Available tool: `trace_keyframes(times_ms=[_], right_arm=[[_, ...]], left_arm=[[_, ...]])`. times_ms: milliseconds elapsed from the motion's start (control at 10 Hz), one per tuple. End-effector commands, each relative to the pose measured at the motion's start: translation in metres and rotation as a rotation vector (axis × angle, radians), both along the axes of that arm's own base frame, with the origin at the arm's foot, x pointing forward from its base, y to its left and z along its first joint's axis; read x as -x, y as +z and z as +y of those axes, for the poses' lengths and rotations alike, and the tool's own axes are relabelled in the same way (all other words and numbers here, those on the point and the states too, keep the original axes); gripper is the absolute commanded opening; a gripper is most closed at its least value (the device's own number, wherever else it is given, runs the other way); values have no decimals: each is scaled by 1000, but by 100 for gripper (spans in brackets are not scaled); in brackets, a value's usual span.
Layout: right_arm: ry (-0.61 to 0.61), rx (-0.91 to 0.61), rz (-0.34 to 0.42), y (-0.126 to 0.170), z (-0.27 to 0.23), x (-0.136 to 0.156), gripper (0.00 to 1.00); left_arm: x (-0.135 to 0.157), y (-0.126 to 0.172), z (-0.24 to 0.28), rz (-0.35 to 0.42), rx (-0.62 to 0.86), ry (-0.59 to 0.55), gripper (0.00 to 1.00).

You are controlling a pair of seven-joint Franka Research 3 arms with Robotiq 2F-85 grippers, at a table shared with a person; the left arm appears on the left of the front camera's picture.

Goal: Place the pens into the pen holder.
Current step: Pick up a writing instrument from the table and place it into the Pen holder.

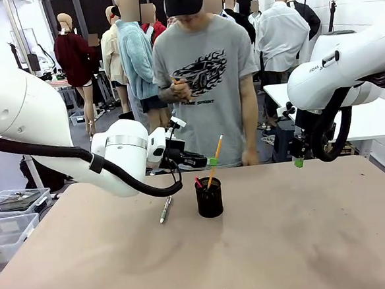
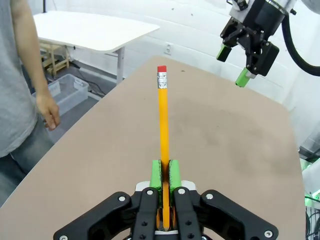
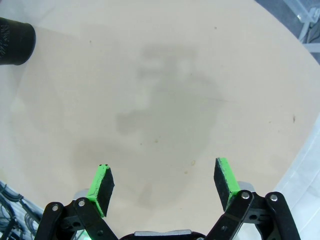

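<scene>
Left arm comes in from the left to mid-table, forearm low, wrist turned so the left gripper lies roughly level and points toward the robot's right. I note its green pads are pinched together on the yellow-orange pencil. Right arm hangs raised on the right side. The right gripper points downward, jaws spread wide.
</scene>
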State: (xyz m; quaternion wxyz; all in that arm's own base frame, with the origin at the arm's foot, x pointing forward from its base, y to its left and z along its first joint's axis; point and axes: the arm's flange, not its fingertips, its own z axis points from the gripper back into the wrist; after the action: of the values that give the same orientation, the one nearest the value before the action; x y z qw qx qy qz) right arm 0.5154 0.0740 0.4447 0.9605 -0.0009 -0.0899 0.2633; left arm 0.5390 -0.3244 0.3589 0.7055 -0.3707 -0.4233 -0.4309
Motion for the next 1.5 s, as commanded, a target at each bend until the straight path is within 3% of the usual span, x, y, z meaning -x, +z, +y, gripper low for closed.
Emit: trace_keyframes(times_ms=[0, 300, 400, 700, 900, 1100, 1400], right_arm=[[-5, -9, -4, -1, 0, -1, 100], [-5, -9, -4, -1, 0, -1, 100], [-5, -9, -4, -1, 0, -1, 100], [-5, -9, -4, -1, 0, -1, 100], [-5, -9, -4, -1, 0, -1, 100], [-5, -9, -4, -1, 0, -1, 100], [-5, -9, -4, -1, 0, -1, 100]], left_arm=[[6, -5, 6, -20, -16, -5, 18], [10, -5, 14, -21, -5, 9, 78], [13, -5, 17, -21, 7, 7, 90], [42, 33, 52, -55, -58, 93, 90], [66, 67, 84, -51, -198, 194, 90], [83, 94, 109, 29, -460, 374, 90], [79, 100, 134, 261, -697, 458, 90]])
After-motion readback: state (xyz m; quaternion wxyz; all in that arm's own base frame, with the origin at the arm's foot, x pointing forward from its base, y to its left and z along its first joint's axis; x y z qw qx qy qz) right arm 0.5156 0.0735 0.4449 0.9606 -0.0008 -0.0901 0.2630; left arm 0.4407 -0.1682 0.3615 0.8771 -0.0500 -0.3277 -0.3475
